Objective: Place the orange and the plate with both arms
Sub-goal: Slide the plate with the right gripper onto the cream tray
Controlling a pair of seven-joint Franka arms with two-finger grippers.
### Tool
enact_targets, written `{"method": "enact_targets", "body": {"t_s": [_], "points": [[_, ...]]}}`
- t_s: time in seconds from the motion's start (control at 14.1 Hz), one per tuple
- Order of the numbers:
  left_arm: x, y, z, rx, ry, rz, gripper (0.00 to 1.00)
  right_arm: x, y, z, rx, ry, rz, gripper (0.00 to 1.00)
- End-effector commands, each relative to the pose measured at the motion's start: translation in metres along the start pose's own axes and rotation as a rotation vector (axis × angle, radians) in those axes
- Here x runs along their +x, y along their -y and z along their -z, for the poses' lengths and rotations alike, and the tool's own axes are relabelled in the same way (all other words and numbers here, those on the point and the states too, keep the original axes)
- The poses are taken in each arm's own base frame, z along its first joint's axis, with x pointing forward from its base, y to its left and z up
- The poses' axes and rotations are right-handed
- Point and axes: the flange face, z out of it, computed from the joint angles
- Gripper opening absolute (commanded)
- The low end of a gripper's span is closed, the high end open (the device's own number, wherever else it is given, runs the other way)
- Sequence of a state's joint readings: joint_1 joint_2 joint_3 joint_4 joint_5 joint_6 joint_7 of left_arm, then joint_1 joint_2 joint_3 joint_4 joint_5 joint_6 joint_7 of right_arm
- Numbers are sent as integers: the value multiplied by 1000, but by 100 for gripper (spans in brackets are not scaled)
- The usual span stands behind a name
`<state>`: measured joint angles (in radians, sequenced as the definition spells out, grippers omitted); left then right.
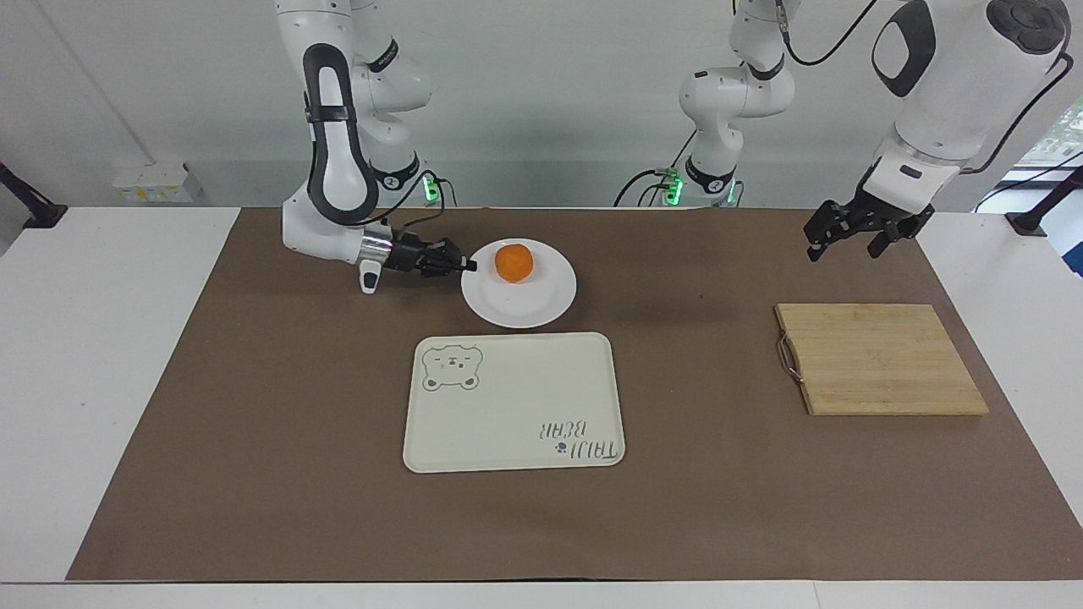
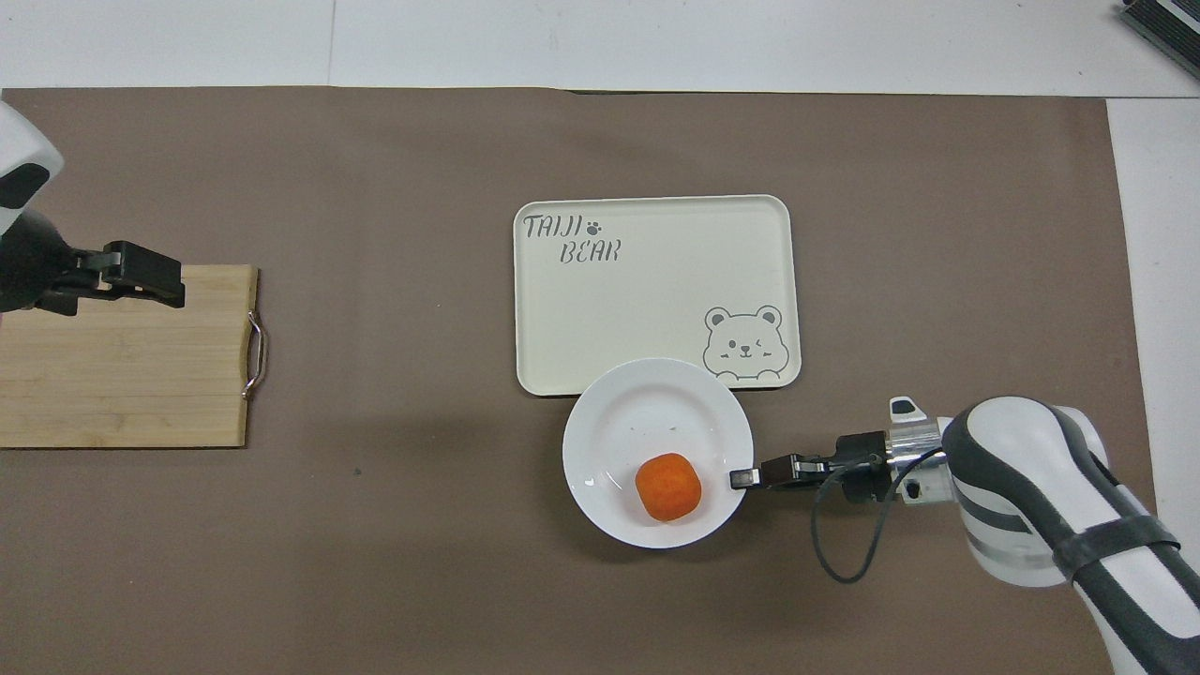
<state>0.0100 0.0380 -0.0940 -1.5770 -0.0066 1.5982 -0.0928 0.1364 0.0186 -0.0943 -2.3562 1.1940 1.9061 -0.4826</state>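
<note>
My right gripper [image 1: 467, 266] has its black fingers pinched together on the rim of the round glossy white plate [image 1: 541, 300], at the edge toward the right arm's end of the table. The plate hangs lifted off the brown mat [image 1: 254, 423], a shadow showing beneath it, and in the overhead view its edge covers the nearer rim of the rectangular cream tray with the bear drawing [image 2: 656, 281]. On the plate sits the small round bright-orange orange [image 1: 513, 261], on the half nearer my fingertips and nearer the robots; it is not touching the fingers. My wrist reaches in low and nearly level, with a black cable [image 2: 825, 553] looping from it.

My left gripper [image 1: 846, 235] waits up in the air over the edge of the rectangular bamboo cutting board [image 1: 880, 359], at the left arm's end of the table. Its fingers stand apart, pointing downward and holding nothing. The board, with a small metal handle [image 2: 255, 354] on its side toward the tray, lies flat, well apart from the tray.
</note>
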Motion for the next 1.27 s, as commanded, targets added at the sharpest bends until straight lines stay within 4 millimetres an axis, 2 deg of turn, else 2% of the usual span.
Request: {"method": "enact_targets", "body": {"t_s": [0.0, 0.28, 0.5, 0.64, 0.71, 0.85, 1.2], "points": [[1, 3, 2, 9, -11, -4, 100, 48, 25, 2, 26, -17, -51, 0], [1, 3, 2, 9, -11, -4, 100, 102, 64, 1, 22, -70, -85, 0], [1, 3, 2, 9, -11, -4, 100, 141, 59, -5, 65, -102, -100, 0], [1, 3, 2, 9, -11, -4, 100, 154, 48, -9, 46, -136, -100, 0], [1, 3, 2, 9, -11, -4, 100, 156, 41, -13, 38, -139, -83, 0], [1, 3, 2, 9, -11, -4, 100, 147, 26, -33, 16, -108, -27, 0], [1, 3, 2, 9, -11, -4, 100, 112, 0, -43, -9, -59, 17, 0]]}}
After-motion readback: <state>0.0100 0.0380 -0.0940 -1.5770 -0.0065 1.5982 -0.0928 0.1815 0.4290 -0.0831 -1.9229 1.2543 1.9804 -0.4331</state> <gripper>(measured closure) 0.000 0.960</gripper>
